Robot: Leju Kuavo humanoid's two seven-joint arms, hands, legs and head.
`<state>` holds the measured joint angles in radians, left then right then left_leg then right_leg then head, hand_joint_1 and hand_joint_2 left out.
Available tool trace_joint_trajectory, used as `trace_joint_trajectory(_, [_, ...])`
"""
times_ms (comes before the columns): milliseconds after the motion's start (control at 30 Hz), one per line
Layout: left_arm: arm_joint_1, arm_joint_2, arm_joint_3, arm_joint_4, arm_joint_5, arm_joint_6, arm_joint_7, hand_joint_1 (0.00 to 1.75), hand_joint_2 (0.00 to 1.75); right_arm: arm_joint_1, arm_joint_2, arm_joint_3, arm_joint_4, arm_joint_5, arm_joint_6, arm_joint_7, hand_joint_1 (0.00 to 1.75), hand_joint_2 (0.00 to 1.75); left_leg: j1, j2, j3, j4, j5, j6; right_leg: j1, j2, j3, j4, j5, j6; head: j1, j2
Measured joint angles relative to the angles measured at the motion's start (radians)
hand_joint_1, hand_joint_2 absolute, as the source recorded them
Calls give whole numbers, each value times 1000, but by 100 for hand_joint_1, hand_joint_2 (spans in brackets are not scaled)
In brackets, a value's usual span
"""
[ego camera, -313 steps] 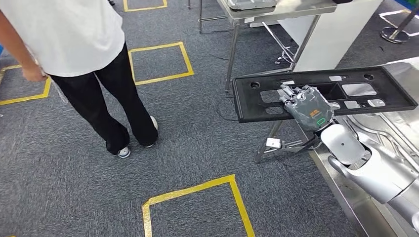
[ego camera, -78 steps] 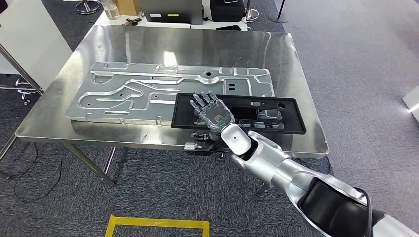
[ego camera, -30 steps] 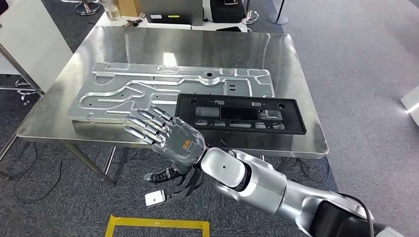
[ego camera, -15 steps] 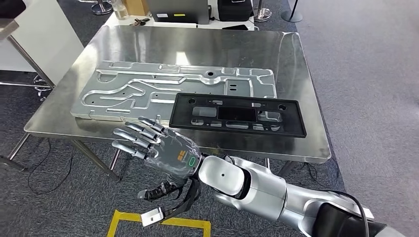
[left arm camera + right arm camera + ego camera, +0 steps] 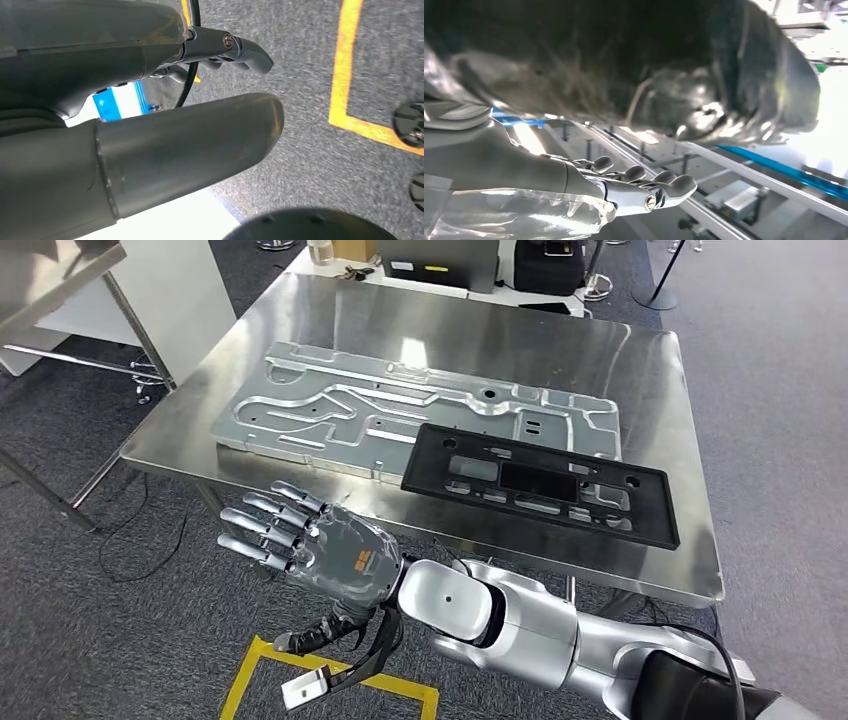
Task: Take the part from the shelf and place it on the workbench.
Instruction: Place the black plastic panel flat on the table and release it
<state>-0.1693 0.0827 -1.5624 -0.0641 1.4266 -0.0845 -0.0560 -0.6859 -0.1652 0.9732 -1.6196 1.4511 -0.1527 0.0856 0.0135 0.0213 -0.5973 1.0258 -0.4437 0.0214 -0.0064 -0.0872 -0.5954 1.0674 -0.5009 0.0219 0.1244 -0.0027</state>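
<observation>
Near the workbench's [image 5: 640, 370] front edge the black part [image 5: 540, 484] lies flat, partly over the grey metal plate [image 5: 400, 410], so we draw our empty, spread-fingered right hand [image 5: 320, 550] back low and clear, without nudging it.

right arm [image 5: 620, 650] cut off by frame edge, workbench [image 5: 300, 330] legs partly hidden

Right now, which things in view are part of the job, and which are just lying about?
Job:
black plastic frame, lying flat on the table
steel table, the workbench
right hand, holding nothing, fingers spread, off the table's near edge

Lying about:
silver metal plate, partly under the frame
yellow floor tape
bags and clutter behind the table
</observation>
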Motion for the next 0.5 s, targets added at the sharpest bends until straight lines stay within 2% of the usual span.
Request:
trace_joint_trajectory(67, [-2,0,0,0,-1,3,2,0,0,-1,-2,4,-2,-6,0,0,0,0,1,-19,-2,-2,4,8,-5,56,-47,104,-60,7,0,0])
trace_joint_trajectory(100, [-4,0,0,0,-1,5,3,0,0,0,-3,6,-3,-10,0,1,0,0,0,-30,-4,-2,6,11,-5,73,-81,172,-89,8,0,0])
trace_joint_trajectory(133, [-5,0,0,0,-1,8,4,0,0,1,-5,9,-4,-13,0,1,0,0,-1,-42,-5,-2,7,13,-5,81,-109,226,-106,8,0,0])
trace_joint_trajectory(167, [-5,0,0,0,-1,10,5,0,0,3,-7,12,-4,-16,0,2,0,0,-2,-56,-6,-2,7,14,-5,84,-123,250,-104,7,0,0])
trace_joint_trajectory(200, [-5,0,0,0,0,12,6,0,0,4,-8,15,-5,-18,0,2,0,0,-2,-69,-6,-1,7,14,-5,87,-121,241,-85,4,0,0])
trace_joint_trajectory(233, [-4,0,0,0,0,13,6,0,0,4,-9,16,-6,-20,-1,2,0,0,-3,-82,-5,-1,7,14,-5,92,-99,191,-50,0,0,0])
trace_joint_trajectory(267, [-2,-1,0,0,1,14,5,0,0,4,-11,17,-10,-23,-1,3,0,0,-3,-95,-4,-1,7,14,-4,106,-67,120,-11,-6,0,0])
trace_joint_trajectory(333, [0,-6,0,-1,1,17,-2,0,0,4,-19,18,-20,-31,-2,6,0,0,-3,-119,-7,2,8,7,-5,150,-14,1,35,-18,0,0])
trace_joint_trajectory(367, [1,-8,0,-1,0,19,-6,0,0,4,-24,18,-27,-36,-3,9,0,0,-1,-129,-11,2,9,2,-3,164,-3,-25,38,-22,0,0])
trace_joint_trajectory(400, [3,-10,0,-1,-2,21,-10,0,0,4,-31,19,-34,-43,-3,12,0,0,2,-140,-14,1,11,-6,-2,166,0,-33,36,-25,0,0])
trace_joint_trajectory(433, [5,-10,0,-1,-4,23,-13,0,0,3,-38,19,-41,-51,-3,14,0,0,5,-151,-16,-2,13,-13,-1,155,3,-38,37,-27,0,0])
trace_joint_trajectory(467, [8,-9,0,-1,-7,24,-16,0,0,2,-44,19,-48,-59,-2,14,0,0,5,-149,-18,0,12,-18,-3,143,9,-45,39,-31,0,0])
trace_joint_trajectory(500, [8,-9,0,-1,-9,23,-19,0,0,0,-49,19,-55,-67,-1,13,0,0,3,-132,-24,14,2,-23,-6,130,16,-54,42,-36,-2,0])
